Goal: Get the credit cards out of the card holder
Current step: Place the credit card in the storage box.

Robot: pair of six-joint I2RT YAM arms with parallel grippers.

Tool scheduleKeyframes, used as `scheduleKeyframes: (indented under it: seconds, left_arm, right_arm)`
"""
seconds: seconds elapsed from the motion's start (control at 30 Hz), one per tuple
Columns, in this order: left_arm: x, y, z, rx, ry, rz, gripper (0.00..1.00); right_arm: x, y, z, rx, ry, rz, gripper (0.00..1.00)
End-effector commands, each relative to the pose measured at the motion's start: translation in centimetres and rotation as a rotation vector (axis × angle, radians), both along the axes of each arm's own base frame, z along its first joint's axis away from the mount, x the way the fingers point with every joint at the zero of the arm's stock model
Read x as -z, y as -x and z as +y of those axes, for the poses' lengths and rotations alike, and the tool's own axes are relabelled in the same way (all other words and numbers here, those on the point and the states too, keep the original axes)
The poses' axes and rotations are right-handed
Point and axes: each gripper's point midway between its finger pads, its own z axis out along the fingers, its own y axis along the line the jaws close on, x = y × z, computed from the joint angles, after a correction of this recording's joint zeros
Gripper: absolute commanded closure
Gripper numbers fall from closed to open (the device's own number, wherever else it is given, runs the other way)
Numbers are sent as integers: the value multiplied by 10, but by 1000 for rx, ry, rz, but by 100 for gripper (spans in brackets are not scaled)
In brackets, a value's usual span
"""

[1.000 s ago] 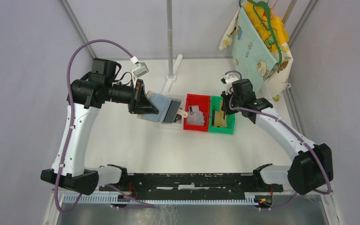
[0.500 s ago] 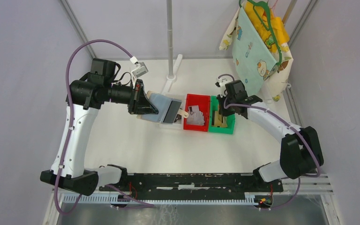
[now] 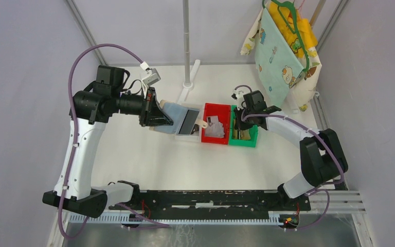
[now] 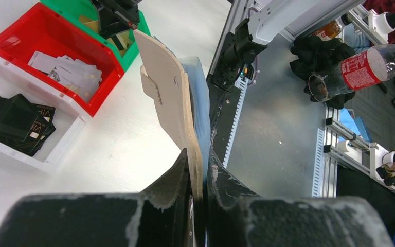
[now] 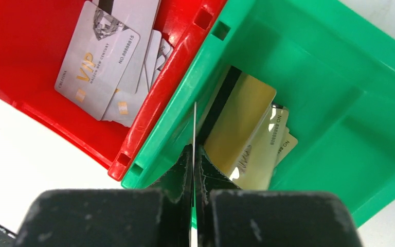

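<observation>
a red bin (image 5: 20, 62) stands between a green bin (image 5: 339, 103) and a white bin (image 4: 67, 141); a printed cloth (image 3: 277, 62) hangs beyond.

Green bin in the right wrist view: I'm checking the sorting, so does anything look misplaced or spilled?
Nothing stands out. Gold plastic cards overlap inside the green plastic bin, silver plastic cards lie in the red plastic bin, and the right gripper holds one thin card edge-on in its jaws, by the green bin's wall.
</observation>
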Motion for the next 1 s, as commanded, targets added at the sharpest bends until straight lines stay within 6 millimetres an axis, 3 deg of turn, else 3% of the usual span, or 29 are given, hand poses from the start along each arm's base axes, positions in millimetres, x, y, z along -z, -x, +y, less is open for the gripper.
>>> scheduleKeyframes:
  seconds: [0.0,0.07,0.17,0.27,0.43,0.67,0.73,0.8,0.87,0.97]
  left_arm:
    - [-22,4,-3,29,56,-90,98]
    - [-22,5,-3,29,57,-93,98]
    - [-22,5,-3,29,60,-94,98]
    - [-22,6,-3,31,62,-91,98]
    - [-22,6,-3,32,67,-92,98]
    - [-26,5,-5,36,89,-92,98]
    - [-29,3,-7,26,102,-100,98]
    - [-33,0,-9,4,128,-111,98]
    - [-40,-9,-12,-42,171,-120,98]
    - [-55,-25,-17,-115,252,-145,98]
  right_arm:
    - [-4,-11,4,-19,-18,-51,100]
    - [-4,-12,4,-23,-14,-48,90]
    - [-8,-13,3,-23,-11,-57,59]
    - [-25,-15,1,-11,-21,-107,39]
    - [-73,-22,0,9,-42,-206,32]
    - [-166,-27,-15,96,-70,-392,24]
    - [-197,-16,-1,59,-187,-447,20]
    - [-234,3,19,-10,-373,-512,10]
    - [-267,32,39,-75,-622,-569,2]
    - [-304,68,52,-143,-944,-626,2]
